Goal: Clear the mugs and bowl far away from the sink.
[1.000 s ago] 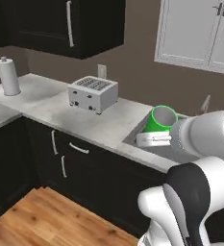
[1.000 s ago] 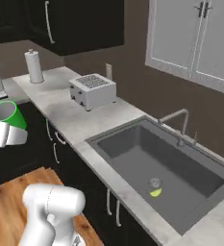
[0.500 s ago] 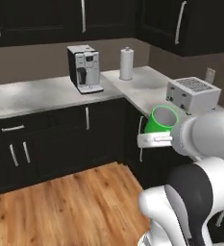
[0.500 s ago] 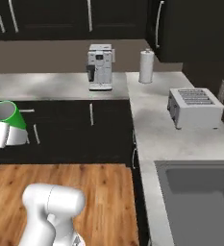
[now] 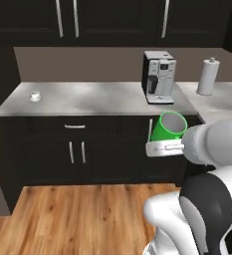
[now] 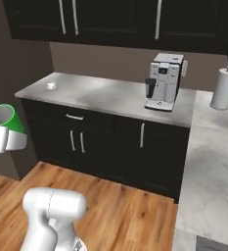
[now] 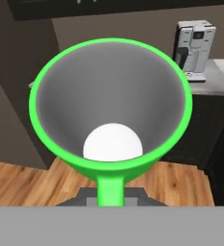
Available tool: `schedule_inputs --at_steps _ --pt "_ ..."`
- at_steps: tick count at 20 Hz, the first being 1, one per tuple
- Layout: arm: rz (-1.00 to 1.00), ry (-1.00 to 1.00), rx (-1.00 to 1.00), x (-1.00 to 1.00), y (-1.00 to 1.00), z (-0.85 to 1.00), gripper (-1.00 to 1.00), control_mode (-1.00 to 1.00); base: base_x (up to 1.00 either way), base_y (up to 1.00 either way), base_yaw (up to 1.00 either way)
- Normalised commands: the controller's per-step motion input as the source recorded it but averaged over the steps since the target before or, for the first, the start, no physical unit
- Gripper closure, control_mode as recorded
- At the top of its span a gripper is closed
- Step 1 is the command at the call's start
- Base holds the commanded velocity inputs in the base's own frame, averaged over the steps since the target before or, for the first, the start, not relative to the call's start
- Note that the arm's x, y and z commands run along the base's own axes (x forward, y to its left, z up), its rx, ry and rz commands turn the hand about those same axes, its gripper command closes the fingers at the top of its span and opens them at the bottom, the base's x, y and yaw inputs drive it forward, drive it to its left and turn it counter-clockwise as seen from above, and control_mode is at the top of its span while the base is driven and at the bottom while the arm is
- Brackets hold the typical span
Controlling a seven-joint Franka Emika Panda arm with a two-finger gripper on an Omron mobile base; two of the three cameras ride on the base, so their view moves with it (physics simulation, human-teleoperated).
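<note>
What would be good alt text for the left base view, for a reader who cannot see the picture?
The white robot arm's gripper is shut on a bright green mug, carried above the wood floor before dark lower cabinets. On the grey counter stand a coffee machine, a paper towel roll and a small white mug.

Your gripper (image 5: pixel 163 147) is closed tight on the green mug (image 5: pixel 168 126). You hold it up in the air in front of your white arm (image 5: pixel 212 164), which is bent and lifted.
</note>
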Motion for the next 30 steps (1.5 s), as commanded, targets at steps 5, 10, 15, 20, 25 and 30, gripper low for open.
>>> schedule_inputs --at_steps 5,10,15,20,25,30 --pt "0.0 0.0 0.0 0.0 0.0 0.0 1.0 1.0 1.0 -0.29 0.01" --pt "0.0 0.0 0.0 0.0 0.0 0.0 1.0 1.0 1.0 -0.06 -0.01" --pt "0.0 0.0 0.0 0.0 0.0 0.0 1.0 1.0 0.51 0.56 -0.01" --pt "0.0 0.0 0.0 0.0 0.0 0.0 1.0 1.0 0.09 0.41 0.03" --pt "0.0 0.0 0.0 0.0 0.0 0.0 1.0 1.0 0.24 0.0 0.16" --pt "0.0 0.0 0.0 0.0 0.0 0.0 1.0 1.0 0.56 -0.17 0.29"
